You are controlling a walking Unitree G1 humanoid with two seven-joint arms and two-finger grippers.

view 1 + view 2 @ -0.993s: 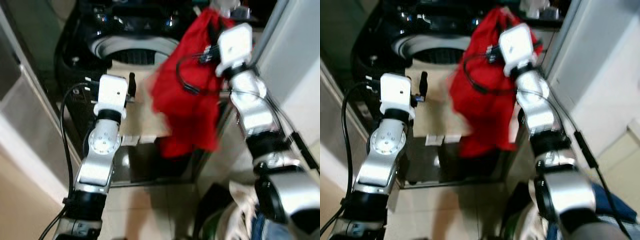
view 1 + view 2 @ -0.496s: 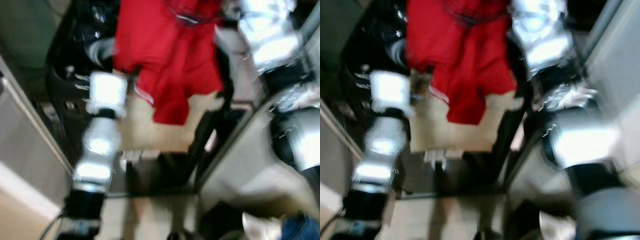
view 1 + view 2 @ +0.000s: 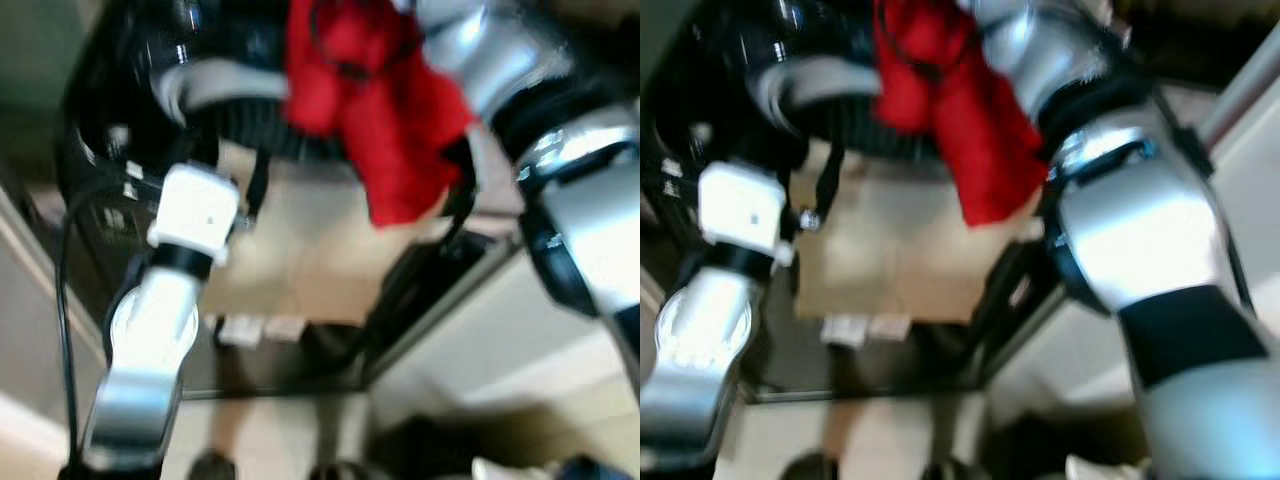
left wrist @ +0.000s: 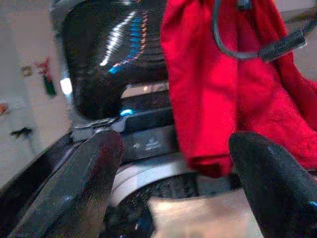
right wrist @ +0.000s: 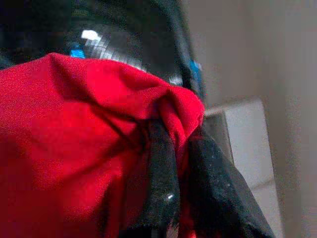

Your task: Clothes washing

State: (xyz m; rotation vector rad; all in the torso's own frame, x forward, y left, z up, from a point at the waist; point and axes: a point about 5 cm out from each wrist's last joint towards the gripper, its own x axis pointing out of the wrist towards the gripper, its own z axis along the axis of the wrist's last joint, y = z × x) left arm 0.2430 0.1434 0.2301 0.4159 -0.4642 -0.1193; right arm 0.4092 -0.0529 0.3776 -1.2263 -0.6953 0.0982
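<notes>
A red garment [image 3: 375, 120] hangs from my raised right arm [image 3: 480, 50] over the round opening of a black top-loading washing machine [image 3: 215, 85]. In the right wrist view my right gripper [image 5: 173, 148] is shut on a bunched fold of the red garment [image 5: 74, 124]. My left gripper [image 4: 173, 173] is open in front of the machine's drum, its two black fingers [image 4: 84, 183] wide apart, with the red garment [image 4: 223, 89] hanging beyond them. The head views are blurred.
A beige panel [image 3: 300, 250] lies over the machine's front, above a dark glossy lower part [image 3: 300, 350]. A pale wall [image 3: 520, 330] stands close on the right, a grey panel [image 3: 30, 330] on the left. A black cable [image 3: 65, 300] runs along my left arm.
The camera has moved and blurred. My right arm has carried the red garment further up and over the washer's opening. The left arm has stayed in front of the machine.
</notes>
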